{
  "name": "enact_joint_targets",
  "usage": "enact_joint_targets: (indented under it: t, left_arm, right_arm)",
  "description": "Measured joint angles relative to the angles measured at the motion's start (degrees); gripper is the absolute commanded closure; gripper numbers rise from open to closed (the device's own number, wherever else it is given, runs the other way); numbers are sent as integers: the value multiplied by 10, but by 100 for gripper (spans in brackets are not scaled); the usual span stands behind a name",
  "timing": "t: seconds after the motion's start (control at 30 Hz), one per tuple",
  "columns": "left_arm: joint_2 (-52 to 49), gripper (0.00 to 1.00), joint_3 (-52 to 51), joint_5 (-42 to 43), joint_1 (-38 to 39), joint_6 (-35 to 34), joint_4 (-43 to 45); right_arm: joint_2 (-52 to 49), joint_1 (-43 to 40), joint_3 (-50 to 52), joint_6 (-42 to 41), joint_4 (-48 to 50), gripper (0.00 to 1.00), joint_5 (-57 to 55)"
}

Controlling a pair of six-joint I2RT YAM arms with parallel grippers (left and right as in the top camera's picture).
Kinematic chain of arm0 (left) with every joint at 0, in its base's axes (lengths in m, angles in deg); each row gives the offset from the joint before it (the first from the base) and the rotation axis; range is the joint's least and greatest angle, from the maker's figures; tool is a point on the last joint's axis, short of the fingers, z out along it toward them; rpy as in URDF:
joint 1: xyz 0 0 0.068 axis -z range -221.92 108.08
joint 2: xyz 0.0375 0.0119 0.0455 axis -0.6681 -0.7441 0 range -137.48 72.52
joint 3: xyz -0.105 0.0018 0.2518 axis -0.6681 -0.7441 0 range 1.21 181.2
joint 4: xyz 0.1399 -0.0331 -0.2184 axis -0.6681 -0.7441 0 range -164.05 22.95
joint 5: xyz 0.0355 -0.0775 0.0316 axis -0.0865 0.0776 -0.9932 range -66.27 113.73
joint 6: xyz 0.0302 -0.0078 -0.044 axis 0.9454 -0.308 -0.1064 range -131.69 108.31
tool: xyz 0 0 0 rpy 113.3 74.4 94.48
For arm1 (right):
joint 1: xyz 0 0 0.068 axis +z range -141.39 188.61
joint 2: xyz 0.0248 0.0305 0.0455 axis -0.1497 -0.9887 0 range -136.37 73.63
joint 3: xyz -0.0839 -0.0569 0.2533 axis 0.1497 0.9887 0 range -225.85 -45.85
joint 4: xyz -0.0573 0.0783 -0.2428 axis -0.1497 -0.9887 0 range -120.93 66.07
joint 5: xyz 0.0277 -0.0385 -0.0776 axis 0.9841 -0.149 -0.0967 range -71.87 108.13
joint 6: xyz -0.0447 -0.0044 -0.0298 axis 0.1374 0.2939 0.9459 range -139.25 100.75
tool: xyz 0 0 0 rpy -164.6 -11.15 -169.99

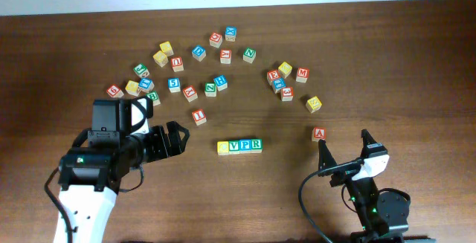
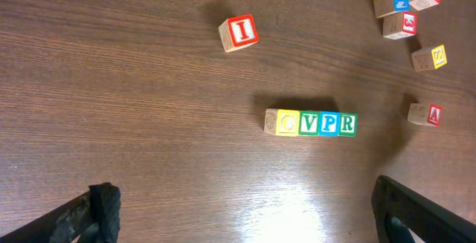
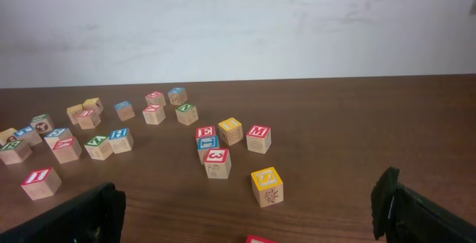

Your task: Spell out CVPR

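Four cubes stand side by side in a row near the table's middle: a yellow C (image 1: 223,147) (image 2: 288,122), a green V (image 1: 235,146) (image 2: 309,123), a blue P (image 1: 246,146) (image 2: 328,123) and a green R (image 1: 256,145) (image 2: 346,124). They read CVPR from left to right. My left gripper (image 1: 177,139) (image 2: 244,202) hangs open left of the row, apart from it, with nothing between its fingers. My right gripper (image 1: 343,140) (image 3: 245,198) stands open to the right of the row, also holding nothing. The row does not show in the right wrist view.
A red A cube (image 1: 319,134) (image 2: 426,114) lies just beyond the right gripper. A red I cube (image 1: 198,115) (image 2: 239,33) sits behind the row. Several other letter cubes spread in an arc across the back, with a cluster (image 1: 282,79) and a yellow cube (image 1: 314,103) (image 3: 267,186) at right.
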Motion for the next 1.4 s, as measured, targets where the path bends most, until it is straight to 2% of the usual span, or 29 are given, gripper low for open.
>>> enact_joint_targets:
  t: [0.57, 0.73, 0.93, 1.07, 1.13, 1.27, 1.4]
  left_arm:
    - [0, 1, 0, -14, 0, 0, -20]
    - [131, 1, -29, -45, 0, 2, 18]
    - [316, 1, -132, -76, -3, 2, 25]
    - [393, 1, -204, -92, -5, 2, 156]
    - [433, 1, -271, -95, -33, 2, 173]
    - [478, 1, -338, -96, -67, 6, 206]
    - [523, 1, -388, -97, -70, 39, 313]
  right_arm:
    - [0, 0, 0, 0, 0, 2, 0]
    - [0, 0, 0, 0, 0, 2, -3]
    - [1, 0, 0, 0, 0, 2, -4]
    - [1, 0, 0, 0, 0, 2, -4]
    - [1, 0, 0, 0, 0, 2, -4]
    - [1, 0, 0, 0, 0, 2, -4]
    - [1, 0, 0, 0, 0, 2, -4]
